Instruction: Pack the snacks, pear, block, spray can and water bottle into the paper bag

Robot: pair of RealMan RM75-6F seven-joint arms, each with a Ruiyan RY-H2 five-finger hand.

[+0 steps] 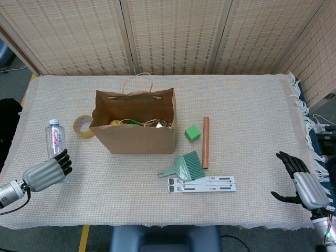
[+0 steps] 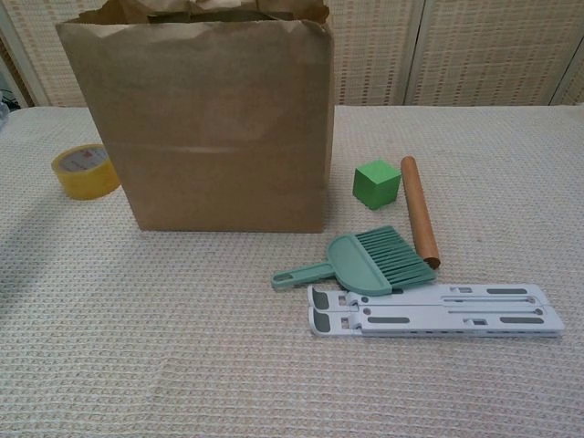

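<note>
Viewing from the head camera first: the left robot hand (image 1: 46, 172) grips the water bottle (image 1: 55, 140), which stands roughly upright at the counter's (image 1: 247, 105) left edge, well to the left of the paper bag (image 1: 134, 125). Judged step: the bottle transfer. The next move calls for carrying the bottle rightward, clearing the bag's rim, and lowering it through the open top without pushing the bag over. The right robot hand (image 1: 300, 181) hangs far to the right of the bag, fingers spread, holding nothing.

Count, head view: one paper bag; one water bottle; one green block (image 1: 192, 133) just right of the bag, not yet packed; one tape roll (image 1: 82, 126) touching or nearly touching the bag's left side; one wooden rod (image 1: 206, 142); one hand brush (image 1: 185, 167); one folding stand (image 1: 202, 184). Yellow and green items lie inside the bag; their number and kind cannot be resolved.

Chest view: neither robot hand nor the bottle appears. One paper bag (image 2: 210, 128), one green block (image 2: 377, 183) right of it, one tape roll (image 2: 84, 171) left of it, one wooden rod (image 2: 419, 209), one hand brush (image 2: 370, 262) and one folding stand (image 2: 429, 310) are confirmed.
</note>
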